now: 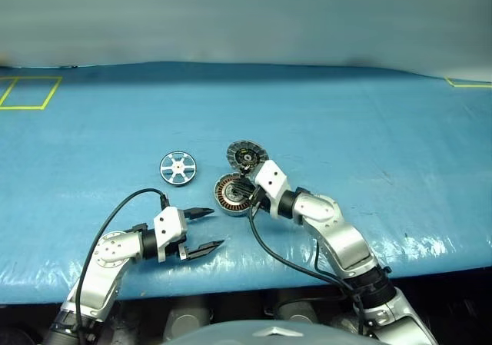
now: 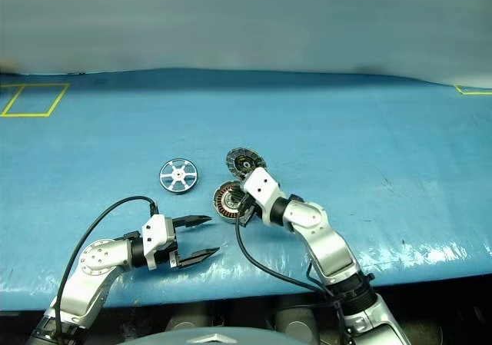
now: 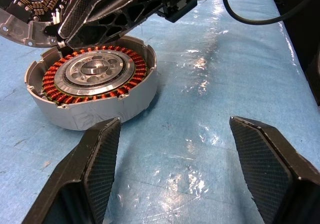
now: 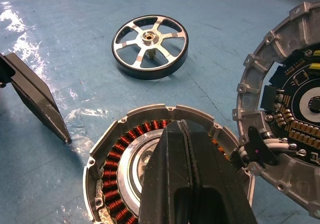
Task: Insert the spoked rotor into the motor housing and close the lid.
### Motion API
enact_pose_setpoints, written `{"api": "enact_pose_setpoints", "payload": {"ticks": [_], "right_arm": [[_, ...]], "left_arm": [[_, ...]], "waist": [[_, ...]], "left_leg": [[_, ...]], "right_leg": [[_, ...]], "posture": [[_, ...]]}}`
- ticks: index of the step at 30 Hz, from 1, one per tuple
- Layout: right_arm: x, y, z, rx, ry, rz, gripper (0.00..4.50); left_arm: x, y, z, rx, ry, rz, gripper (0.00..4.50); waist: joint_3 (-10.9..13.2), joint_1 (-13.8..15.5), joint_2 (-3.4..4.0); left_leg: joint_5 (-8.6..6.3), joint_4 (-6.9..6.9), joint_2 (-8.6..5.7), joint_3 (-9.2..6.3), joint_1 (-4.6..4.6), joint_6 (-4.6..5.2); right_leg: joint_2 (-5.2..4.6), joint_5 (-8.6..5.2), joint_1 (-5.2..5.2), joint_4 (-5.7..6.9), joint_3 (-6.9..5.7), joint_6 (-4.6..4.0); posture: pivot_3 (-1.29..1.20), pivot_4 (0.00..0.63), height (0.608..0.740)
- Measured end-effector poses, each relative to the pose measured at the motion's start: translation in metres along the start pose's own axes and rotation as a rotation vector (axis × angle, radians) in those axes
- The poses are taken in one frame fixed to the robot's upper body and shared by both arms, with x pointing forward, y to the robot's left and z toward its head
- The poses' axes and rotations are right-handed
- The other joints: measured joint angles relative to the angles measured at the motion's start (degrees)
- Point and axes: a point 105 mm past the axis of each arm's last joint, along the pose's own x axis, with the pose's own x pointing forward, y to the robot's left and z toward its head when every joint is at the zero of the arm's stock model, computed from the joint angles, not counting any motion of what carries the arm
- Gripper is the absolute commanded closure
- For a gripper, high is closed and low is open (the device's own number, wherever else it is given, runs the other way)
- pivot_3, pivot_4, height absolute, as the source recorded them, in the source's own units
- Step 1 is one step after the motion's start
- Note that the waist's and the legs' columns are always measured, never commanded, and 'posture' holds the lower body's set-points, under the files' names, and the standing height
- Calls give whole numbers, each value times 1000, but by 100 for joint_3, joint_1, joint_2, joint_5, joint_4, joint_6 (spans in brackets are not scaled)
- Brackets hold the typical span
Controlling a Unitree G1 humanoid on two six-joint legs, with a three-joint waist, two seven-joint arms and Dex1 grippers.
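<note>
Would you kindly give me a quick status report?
Left gripper open, empty. Right gripper shut over motor housing. Lid open; spoked rotor lying apart on table, not inserted. Nothing in the way.

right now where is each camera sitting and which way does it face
Left and right eye views: on the head, looking forward and down at the blue table; both arms show, left gripper open.
Left wrist view: along its own spread fingers toward the motor housing.
Right wrist view: along the shut right gripper over the housing, toward the spoked rotor and open lid.
Shared: every view shows the housing.
</note>
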Motion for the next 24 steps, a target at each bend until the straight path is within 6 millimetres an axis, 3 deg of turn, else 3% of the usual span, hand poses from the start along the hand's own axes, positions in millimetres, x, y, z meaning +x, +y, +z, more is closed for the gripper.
{"api": "enact_pose_setpoints", "payload": {"ticks": [12, 24], "right_arm": [[9, 5, -14, -3, 55, 7, 4479], [15, 11, -20, -262, 138, 24, 4479]], "left_arm": [[-1, -1, -2, -9, 4, 5, 777], [0, -2, -3, -12, 5, 11, 777]], "waist": [[0, -2, 1], [-36, -8, 9]], "left_leg": [[1, 0, 1, 0, 2, -1], [0, 0, 4, 0, 33, -2]], "right_leg": [[0, -1, 0, 1, 0, -1], [-4, -8, 3, 0, -3, 6]], "posture": [[0, 150, 740], [0, 150, 740]]}}
